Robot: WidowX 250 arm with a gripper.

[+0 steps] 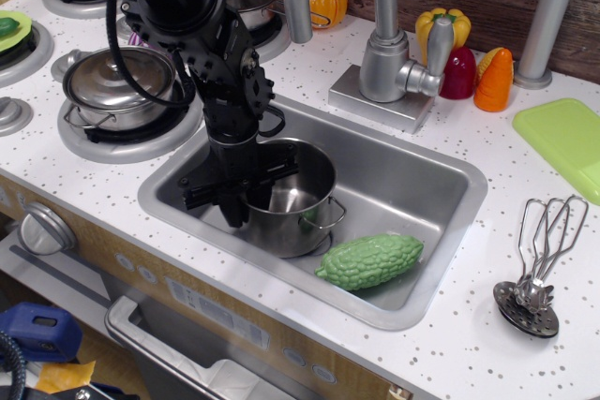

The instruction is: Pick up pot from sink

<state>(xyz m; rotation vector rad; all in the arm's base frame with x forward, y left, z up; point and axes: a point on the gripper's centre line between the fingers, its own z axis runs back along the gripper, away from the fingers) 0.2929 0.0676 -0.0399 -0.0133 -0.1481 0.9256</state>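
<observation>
While a bumpy green toy gourd lies at the near right of the brushed-steel rectangular sink, shiny lidless steel pot upright left of it, black gripper clamped on the pot's left rim, chrome faucet beyond.

A bumpy green bitter gourd lies inside a silver faucet's basin. A lidded steel pot sits on a stove burner. Toy peppers, yellow and red, a carrot and a pumpkin line the back. A whisk and green board lie rightward.
</observation>
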